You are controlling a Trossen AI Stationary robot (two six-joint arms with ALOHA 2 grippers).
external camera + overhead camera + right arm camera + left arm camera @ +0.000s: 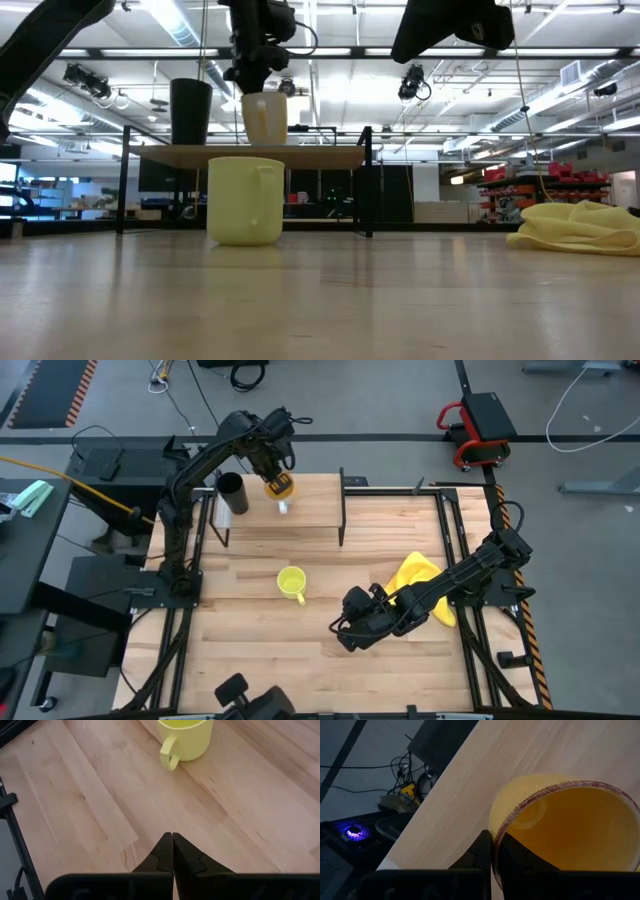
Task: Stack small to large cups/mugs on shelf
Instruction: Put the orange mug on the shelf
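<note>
My left fingers (279, 485) are clamped on the rim of the orange cup (280, 487), one inside and one outside the wall, and I hold it over the shelf (310, 510), just beside the black cup (231, 493) that stands at the shelf's left end. In the low view the orange cup's pale base looks to sit at the board or barely above it; I cannot tell which. I judge this to be the placing step for the second cup.

The next move calls for settling the cup flat before I let the rim go, then lifting straight up so I do not drag it toward its black neighbour. After that, the yellow-green mug (291, 582) waits on the bench (250, 650), well apart from the shelf and in front of it.

My right fingers (173, 851) are pressed together and empty, well above the bench, with the mug ahead of them and the yellow cloth (420, 575) beside that arm.

The orange cup's wall is opaque with a darker lip, likely glazed ceramic. The black cup is a plain matte cylinder. The mug is stout and opaque with a looped handle (168, 754). The shelf is a pale wood board on thin black legs; the bench is butcher-block strips.
</note>
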